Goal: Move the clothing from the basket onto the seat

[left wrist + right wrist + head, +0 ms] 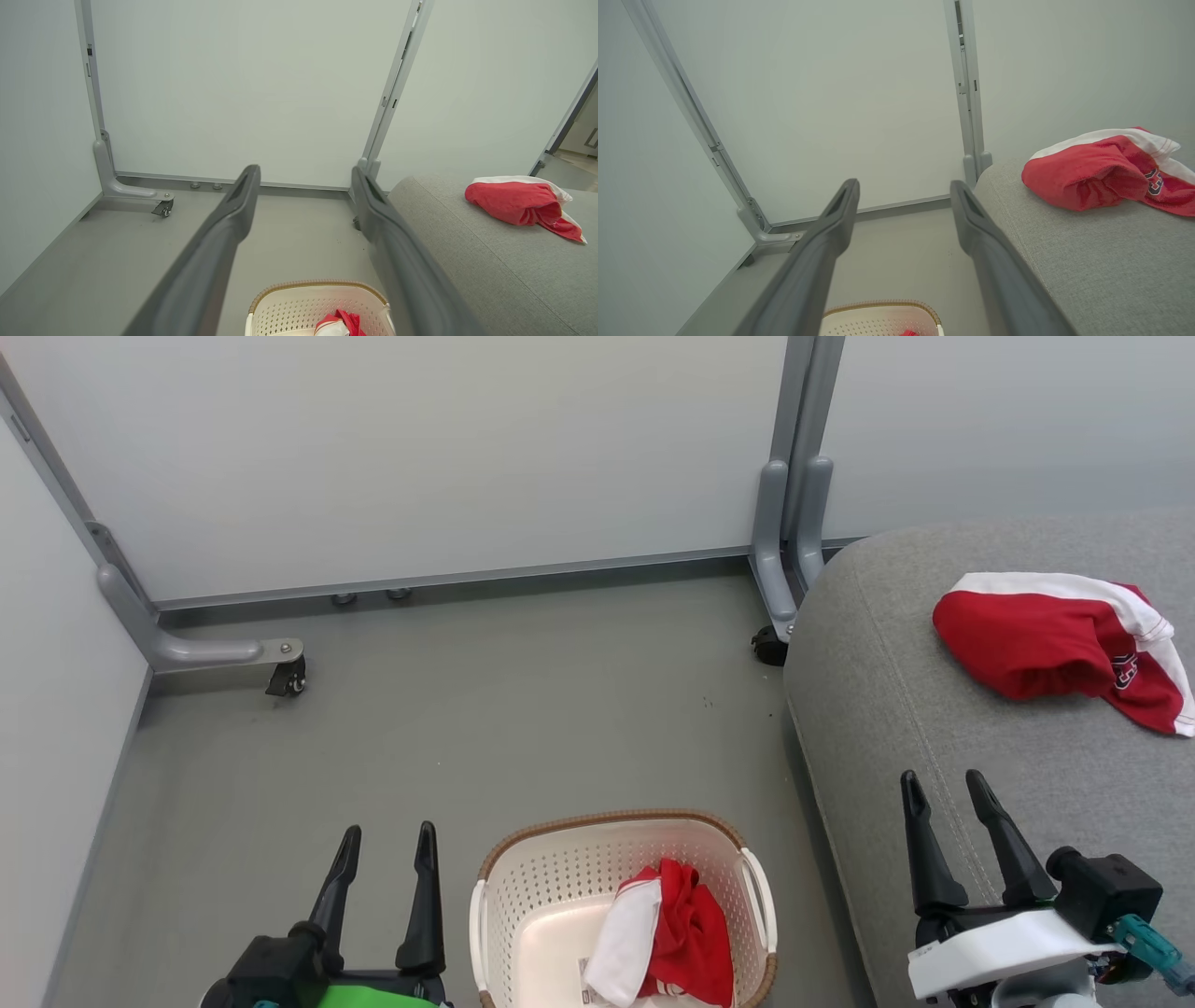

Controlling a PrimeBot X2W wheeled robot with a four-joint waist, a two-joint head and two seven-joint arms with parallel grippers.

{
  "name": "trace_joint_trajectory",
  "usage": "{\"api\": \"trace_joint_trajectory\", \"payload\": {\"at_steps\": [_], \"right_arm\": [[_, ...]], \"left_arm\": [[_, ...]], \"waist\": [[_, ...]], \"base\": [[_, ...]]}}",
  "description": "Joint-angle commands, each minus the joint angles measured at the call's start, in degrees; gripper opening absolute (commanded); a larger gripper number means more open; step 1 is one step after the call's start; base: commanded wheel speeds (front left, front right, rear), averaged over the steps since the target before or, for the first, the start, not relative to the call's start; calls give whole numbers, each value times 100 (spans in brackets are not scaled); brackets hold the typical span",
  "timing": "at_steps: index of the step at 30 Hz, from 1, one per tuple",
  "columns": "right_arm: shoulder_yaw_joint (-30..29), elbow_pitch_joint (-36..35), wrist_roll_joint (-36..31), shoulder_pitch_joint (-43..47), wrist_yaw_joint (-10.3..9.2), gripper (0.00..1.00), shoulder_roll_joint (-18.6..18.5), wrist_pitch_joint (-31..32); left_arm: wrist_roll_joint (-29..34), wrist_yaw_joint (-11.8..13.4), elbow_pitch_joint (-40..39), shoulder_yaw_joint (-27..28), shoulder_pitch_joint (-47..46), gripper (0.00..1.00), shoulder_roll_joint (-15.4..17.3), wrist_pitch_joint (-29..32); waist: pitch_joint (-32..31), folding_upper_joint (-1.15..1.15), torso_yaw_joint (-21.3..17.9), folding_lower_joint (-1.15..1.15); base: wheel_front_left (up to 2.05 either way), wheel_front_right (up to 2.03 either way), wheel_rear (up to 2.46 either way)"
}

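one garment (1055,644) is lying on the seat (896,728). another (686,933) is waiting in the basket (560,877) between left claw (387,835) and right claw (941,782), both gaping empty.

Garments: two. One garment (686,933) is in the basket (551,868); one garment (1046,649) is on the seat (934,756).

Baskets: one. It has two white handles, the left handle (477,933) and the right handle (761,896).

Seats: one.

Tools: two, the left tool (390,829) and the right tool (941,777). Each has two dark fingers (425,896), four in total.

Panels: three, the left panel (47,663), the middle panel (420,457) and the right panel (1008,420).

Castors: two, the left castor (285,679) and the right castor (769,647).
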Motion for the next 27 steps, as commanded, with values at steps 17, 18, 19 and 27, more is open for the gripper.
{"api": "trace_joint_trajectory", "payload": {"at_steps": [17, 18, 19, 27], "right_arm": [[-158, -21, 164, -126, 0, 100, 34, -17], [-183, -34, 161, -144, 0, 100, 25, -17], [-206, -54, 151, -173, 0, 100, 15, -17], [-465, -198, 120, -347, 0, 100, -82, -17]], "left_arm": [[-25, -34, 105, -27, -36, 100, 20, -1], [-14, -33, 110, -31, -51, 100, 20, -2], [3, -32, 115, -34, -70, 100, 20, -2], [101, -67, 242, -190, -311, 100, 20, -1]], "waist": [[173, 0, -97, 0], [203, 0, -126, 0], [248, 0, -168, 0], [775, 0, -550, 0]], "base": [[0, 0, 0], [0, 0, 0], [0, 0, 0], [0, 0, 0]]}}
